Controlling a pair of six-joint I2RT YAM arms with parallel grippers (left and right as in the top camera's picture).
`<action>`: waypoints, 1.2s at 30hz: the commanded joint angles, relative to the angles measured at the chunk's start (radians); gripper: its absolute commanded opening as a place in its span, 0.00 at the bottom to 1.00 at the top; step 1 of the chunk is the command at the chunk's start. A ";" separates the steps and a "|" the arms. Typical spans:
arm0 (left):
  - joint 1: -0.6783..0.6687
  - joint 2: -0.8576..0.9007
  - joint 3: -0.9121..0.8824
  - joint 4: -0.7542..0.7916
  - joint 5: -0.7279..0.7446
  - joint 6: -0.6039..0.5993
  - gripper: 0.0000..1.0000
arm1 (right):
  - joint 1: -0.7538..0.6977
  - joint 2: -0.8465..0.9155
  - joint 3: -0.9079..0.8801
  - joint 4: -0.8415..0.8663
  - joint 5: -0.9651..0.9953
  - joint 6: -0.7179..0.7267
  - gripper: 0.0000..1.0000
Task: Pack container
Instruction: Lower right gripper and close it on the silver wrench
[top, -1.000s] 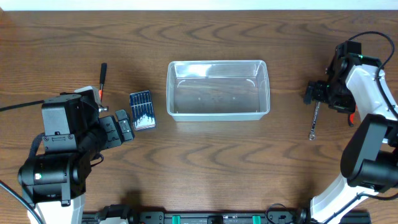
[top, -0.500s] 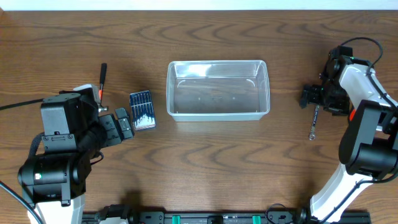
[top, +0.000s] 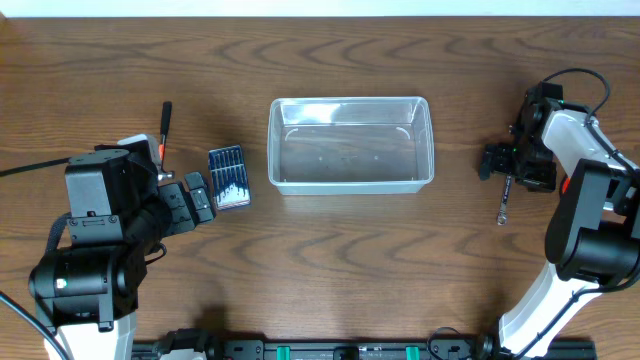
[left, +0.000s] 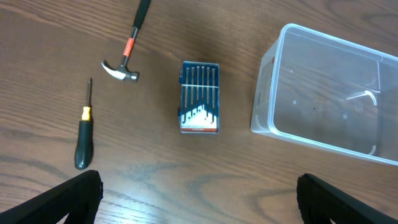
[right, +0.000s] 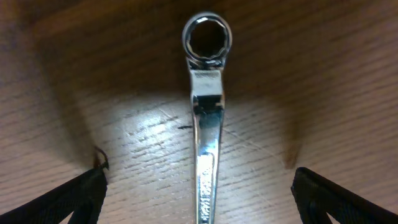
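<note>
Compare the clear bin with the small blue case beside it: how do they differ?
The bin is see-through; the case is blue. The bin is far larger than the case. The bin looks empty, while the case holds a row of bits. Both are rectangular and rest flat on the wooden table.
</note>
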 joint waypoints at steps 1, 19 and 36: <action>-0.002 -0.001 0.024 0.001 -0.011 0.014 0.98 | -0.003 0.019 -0.042 0.029 -0.021 -0.033 0.97; -0.002 -0.001 0.024 0.001 -0.011 0.014 0.99 | -0.003 0.019 -0.089 0.086 -0.039 -0.043 0.73; -0.002 -0.002 0.024 0.001 -0.011 0.014 0.98 | -0.003 0.019 -0.089 0.086 -0.039 -0.043 0.32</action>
